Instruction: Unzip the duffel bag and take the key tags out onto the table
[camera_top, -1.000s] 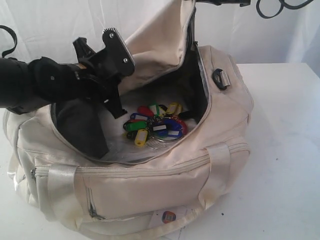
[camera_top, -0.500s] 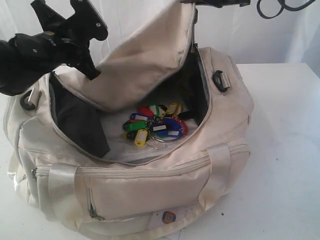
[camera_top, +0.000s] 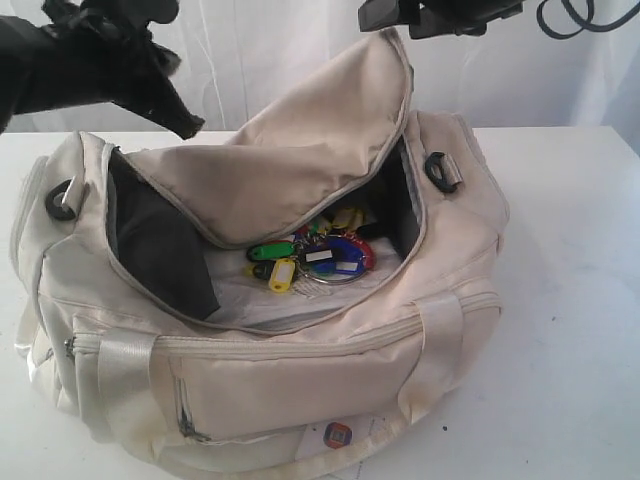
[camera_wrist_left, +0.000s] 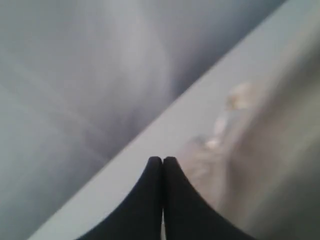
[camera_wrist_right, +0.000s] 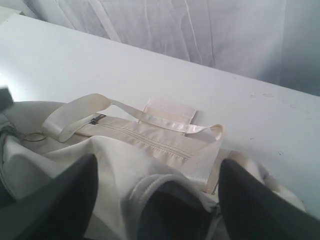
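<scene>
Exterior view: bag (camera_top: 300, 385) sits unzipped on the table (camera_top: 570, 300), with its flap (camera_top: 300, 150) slumped over the opening. Key tags (camera_top: 315, 258) lie inside, partly under the flap. Left gripper (camera_wrist_left: 162, 162) is raised above the bag's left end, jaws pressed together, empty. Right gripper (camera_wrist_right: 159, 165) is at the flap's top edge, jaws spread wide, gripping nothing.
</scene>
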